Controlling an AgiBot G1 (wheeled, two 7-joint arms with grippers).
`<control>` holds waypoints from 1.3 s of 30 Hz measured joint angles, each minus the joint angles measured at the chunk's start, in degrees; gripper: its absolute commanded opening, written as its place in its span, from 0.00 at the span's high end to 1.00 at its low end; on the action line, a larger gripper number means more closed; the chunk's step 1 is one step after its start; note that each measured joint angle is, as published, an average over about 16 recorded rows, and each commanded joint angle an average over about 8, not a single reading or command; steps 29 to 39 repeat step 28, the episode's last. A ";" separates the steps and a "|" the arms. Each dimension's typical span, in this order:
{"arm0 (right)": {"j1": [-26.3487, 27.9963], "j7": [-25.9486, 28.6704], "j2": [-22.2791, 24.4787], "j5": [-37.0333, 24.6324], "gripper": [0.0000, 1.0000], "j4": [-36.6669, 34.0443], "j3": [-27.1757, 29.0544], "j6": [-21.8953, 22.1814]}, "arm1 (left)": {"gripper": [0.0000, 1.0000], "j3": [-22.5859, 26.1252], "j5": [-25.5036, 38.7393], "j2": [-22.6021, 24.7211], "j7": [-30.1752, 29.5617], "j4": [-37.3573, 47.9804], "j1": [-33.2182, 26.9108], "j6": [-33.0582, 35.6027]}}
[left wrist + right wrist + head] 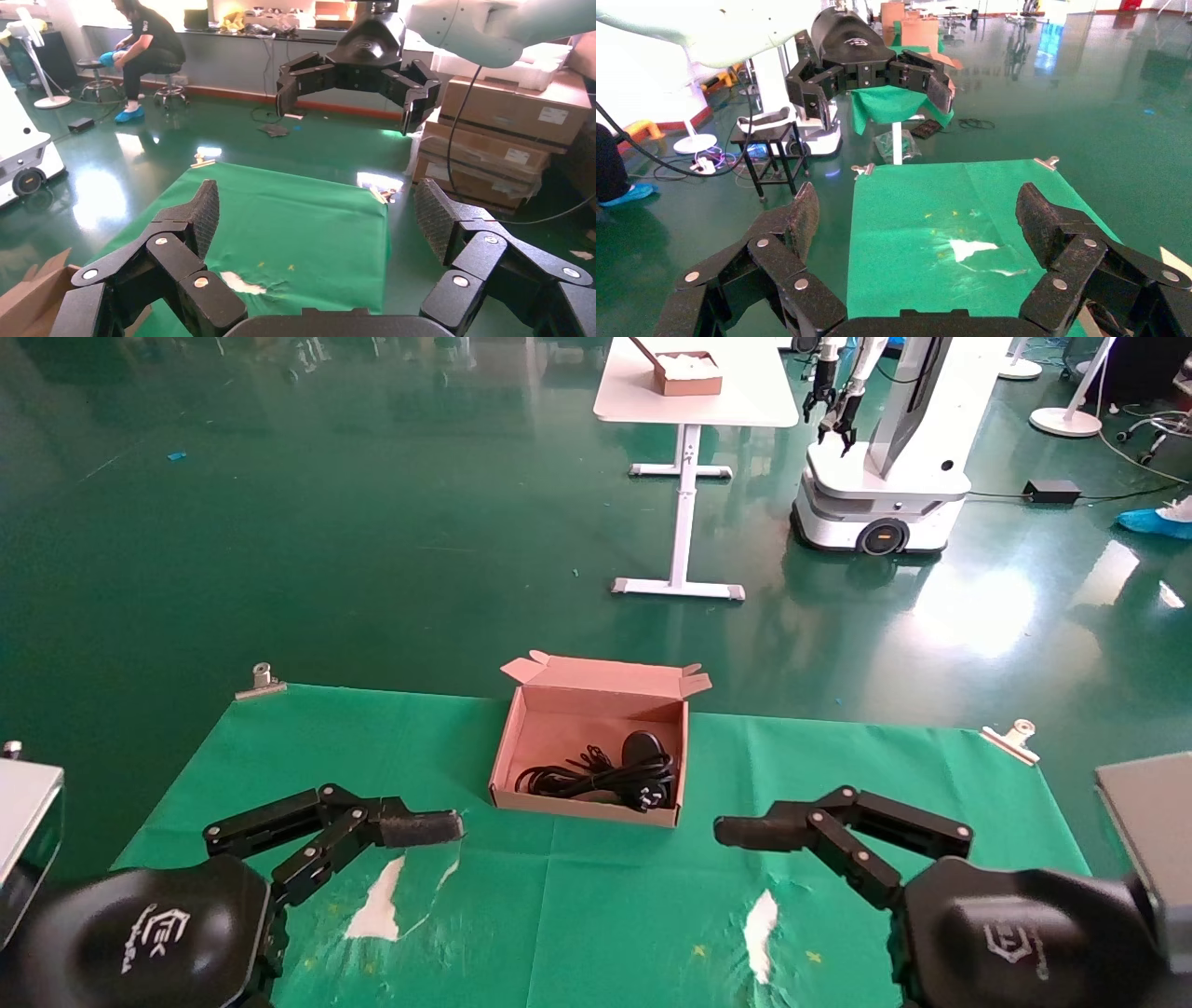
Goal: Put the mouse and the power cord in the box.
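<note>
Head view: mouse (pixel 643 747) and cord (pixel 596 779) lie in the box (pixel 521 728), ahead of and between the left gripper (pixel 424 828) and right gripper (pixel 745 831), both spread open and empty. Both likely handle light; the limp cord is best pinched across its bunched loops.

robot lab | glossy green floor (pixel 372 523) | wheeled robot (pixel 885 477) | stacked cartons (pixel 506 133)

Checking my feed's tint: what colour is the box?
Pinkish-brown cardboard box, clearest in the head view.
</note>
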 measured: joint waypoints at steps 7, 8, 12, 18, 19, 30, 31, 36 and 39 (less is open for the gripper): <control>-0.40 0.18 0.24 0.34 0.00 0.37 0.18 0.07 | 0.00 -0.05 -0.10 -0.06 -0.03 -0.07 0.06 0.05; -0.32 0.14 0.20 0.29 0.00 0.30 0.15 0.07 | 0.00 -0.03 -0.05 -0.02 -0.02 -0.01 0.03 0.02; -0.03 0.03 0.04 0.07 0.00 0.01 0.03 0.07 | 0.00 0.03 0.14 0.11 0.03 0.20 -0.09 -0.08; 0.26 -0.09 -0.13 -0.19 0.00 -0.27 -0.10 0.05 | 0.00 0.09 0.33 0.25 0.07 0.41 -0.21 -0.19; 0.30 -0.10 -0.15 -0.22 0.00 -0.31 -0.12 0.04 | 0.00 0.10 0.35 0.26 0.08 0.43 -0.22 -0.20; 0.47 -0.16 -0.25 -0.37 0.00 -0.48 -0.19 0.02 | 0.00 0.13 0.46 0.34 0.10 0.56 -0.28 -0.26; 0.47 -0.16 -0.25 -0.37 0.00 -0.48 -0.19 0.02 | 0.00 0.13 0.46 0.34 0.10 0.56 -0.28 -0.26; 0.47 -0.16 -0.25 -0.37 0.00 -0.48 -0.19 0.02 | 0.00 0.13 0.46 0.34 0.10 0.56 -0.28 -0.26; 0.47 -0.16 -0.25 -0.37 0.00 -0.48 -0.19 0.02 | 0.00 0.13 0.46 0.34 0.10 0.56 -0.28 -0.26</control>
